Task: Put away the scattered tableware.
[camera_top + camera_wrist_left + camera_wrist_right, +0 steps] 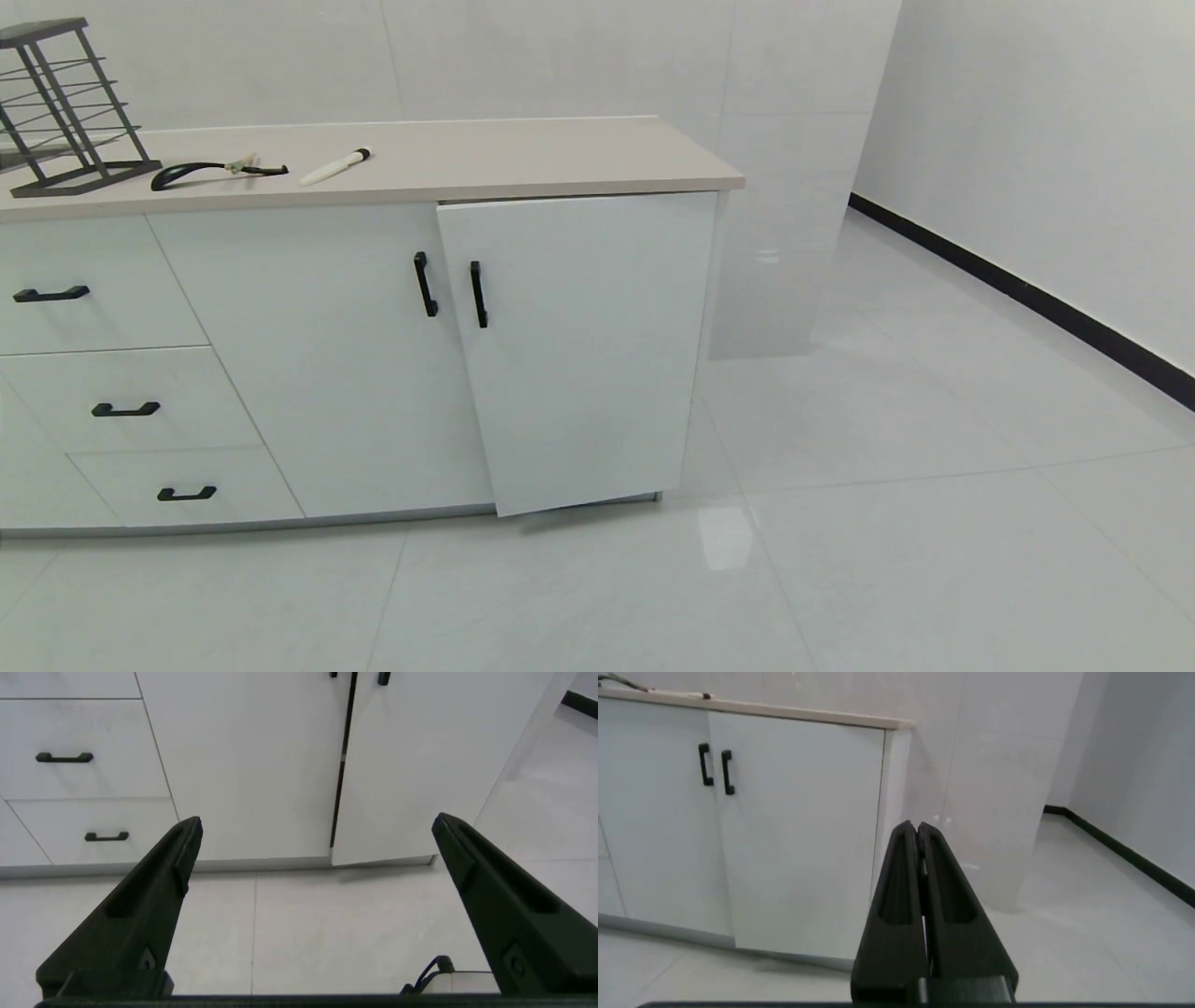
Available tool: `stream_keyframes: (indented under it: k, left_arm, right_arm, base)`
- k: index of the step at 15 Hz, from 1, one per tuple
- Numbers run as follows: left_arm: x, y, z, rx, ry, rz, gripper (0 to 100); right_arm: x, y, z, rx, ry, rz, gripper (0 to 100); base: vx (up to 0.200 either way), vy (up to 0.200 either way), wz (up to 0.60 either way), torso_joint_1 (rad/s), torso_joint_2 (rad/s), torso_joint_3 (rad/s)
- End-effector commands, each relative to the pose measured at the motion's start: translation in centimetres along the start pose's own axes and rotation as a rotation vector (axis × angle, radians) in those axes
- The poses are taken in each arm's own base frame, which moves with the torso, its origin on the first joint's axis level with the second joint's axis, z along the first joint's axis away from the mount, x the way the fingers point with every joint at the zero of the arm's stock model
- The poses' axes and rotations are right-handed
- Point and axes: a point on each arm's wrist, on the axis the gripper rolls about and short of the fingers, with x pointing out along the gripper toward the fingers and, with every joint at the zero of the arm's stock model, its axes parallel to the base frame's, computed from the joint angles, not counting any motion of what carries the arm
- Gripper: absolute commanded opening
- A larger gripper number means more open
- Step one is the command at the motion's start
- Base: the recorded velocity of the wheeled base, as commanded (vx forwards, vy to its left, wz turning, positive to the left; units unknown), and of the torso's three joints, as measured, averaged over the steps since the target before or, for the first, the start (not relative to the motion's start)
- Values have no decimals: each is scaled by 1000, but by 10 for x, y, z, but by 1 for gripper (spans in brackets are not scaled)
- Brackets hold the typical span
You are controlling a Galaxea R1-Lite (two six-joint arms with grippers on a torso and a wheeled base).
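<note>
A: Where's the tableware?

B: On the counter (523, 154), at ten o'clock from the middle of the head view. A black ladle (187, 173) lies flat, with a knife (334, 166) at its three o'clock. A small pale piece (245, 164) touches the ladle's handle, but it's too small to name.

A: And the grippers?

B: Neither holds anything. The left gripper (318, 821) is spread wide, and the right gripper (917, 831) is pressed closed on itself. Both face the cabinet fronts, well apart from the counter.

A: So the step is the approach?

B: I'd judge so, as nothing is put away yet. The base should roll toward ten o'clock until the ladle sits squarely ahead, keeping off the right door (579, 345), which stands ajar. The left arm looks the likelier one, since it's spread ready and on that side. It should come down over the ladle's handle with its fingers across it, since everything lies low on a hard top.

A: Where could things go?

B: The rack (65, 103) at the ladle's ten o'clock, just beside it. Its wires are partly cut off, so I can't tell what it holds. The drawers (112, 280) are shut, and the gap at the door shows nothing of the inside.
</note>
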Motion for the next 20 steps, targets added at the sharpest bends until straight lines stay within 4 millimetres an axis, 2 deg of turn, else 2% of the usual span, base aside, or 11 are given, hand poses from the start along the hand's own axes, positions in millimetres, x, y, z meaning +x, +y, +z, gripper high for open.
stream_keyframes:
  k: [1,5,7,10,14,20]
  left_arm:
    - [0,0,0,0,0,2,100]
    - [0,0,0,0,0,0,100]
    - [0,0,0,1,0,2,100]
    - [0,0,0,1,0,0,100]
    - [0,0,0,1,0,-1,100]
    - [0,0,0,1,1,-1,100]
  right_arm:
    - [-4,0,-5,4,9,-20,0]
    - [-5,0,-20,30,163,-83,0]
    - [-9,-1,-35,41,316,-179,0]
    - [-9,-2,-34,61,310,-234,0]
    - [-9,-2,-34,73,306,-205,0]
    - [-9,-2,-34,73,306,-205,0]
  base:
    - [0,0,0,0,0,0]
    - [0,0,0,0,0,0]
    - [0,0,0,0,0,0]
    - [0,0,0,0,0,0]
    - [0,0,0,0,0,0]
    - [200,200,0,2,1,2]
